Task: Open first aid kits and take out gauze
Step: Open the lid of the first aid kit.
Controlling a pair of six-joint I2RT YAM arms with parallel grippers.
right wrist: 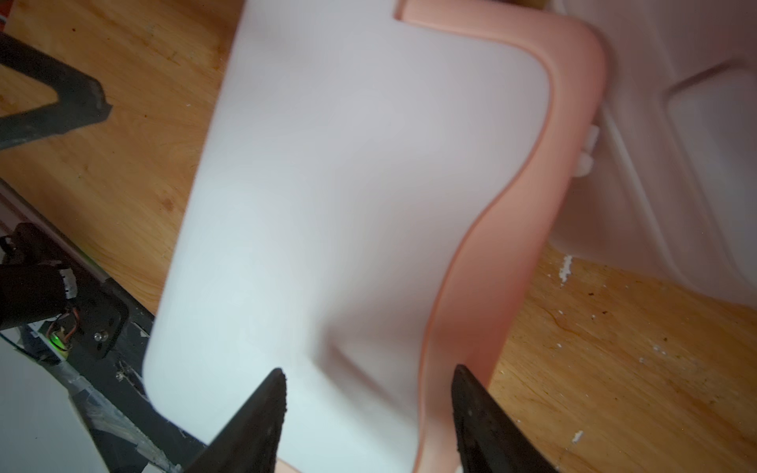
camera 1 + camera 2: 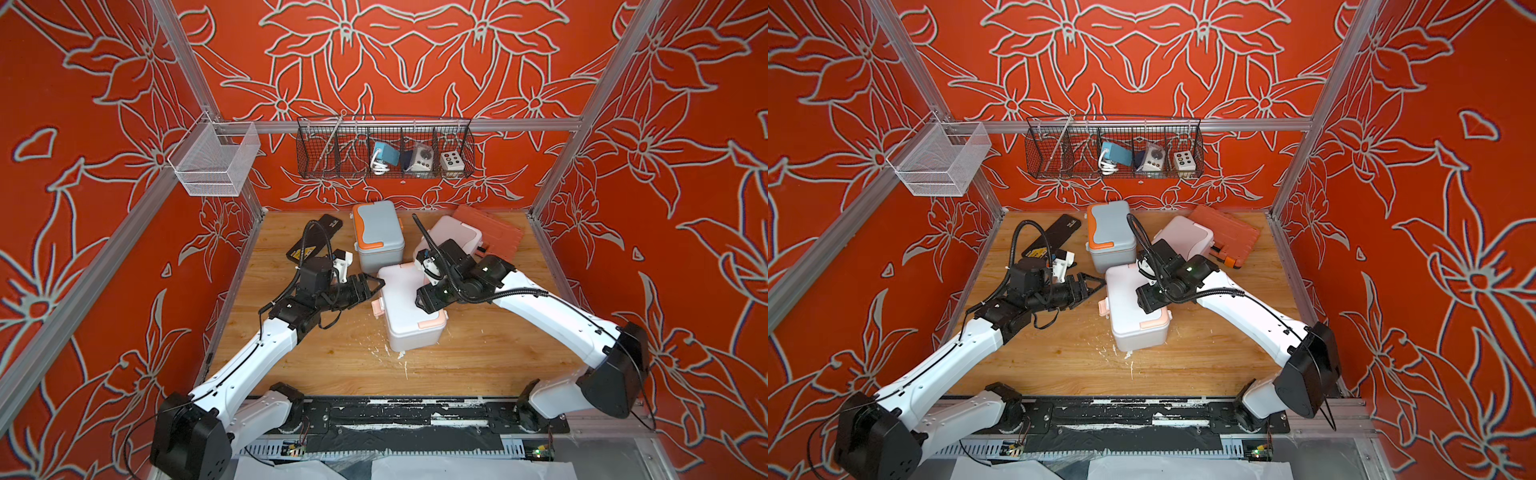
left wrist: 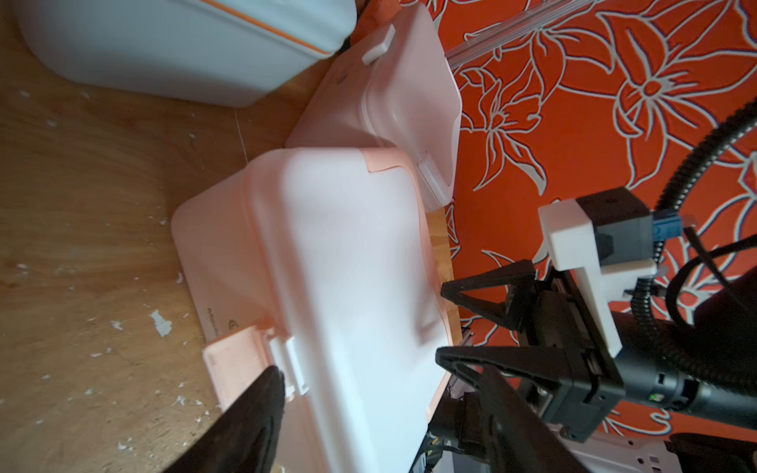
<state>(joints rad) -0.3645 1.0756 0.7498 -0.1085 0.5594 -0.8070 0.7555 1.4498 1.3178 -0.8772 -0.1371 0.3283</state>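
black case (image 2: 1065, 226) rear left | orange tool case (image 2: 494, 232) rear right | wire basket (image 2: 316, 153) on wall

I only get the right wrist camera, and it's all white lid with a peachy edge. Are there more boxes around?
Observer: Yes, a blue-grey kit with orange trim sits behind the white kit, lid shut.
Kid: Is anyone helping me?
Observer: The left hand is open, right by the white kit's side latch.
Kid: Is any gauze out?
Observer: None shows on the table; the pink kit looks shut too.
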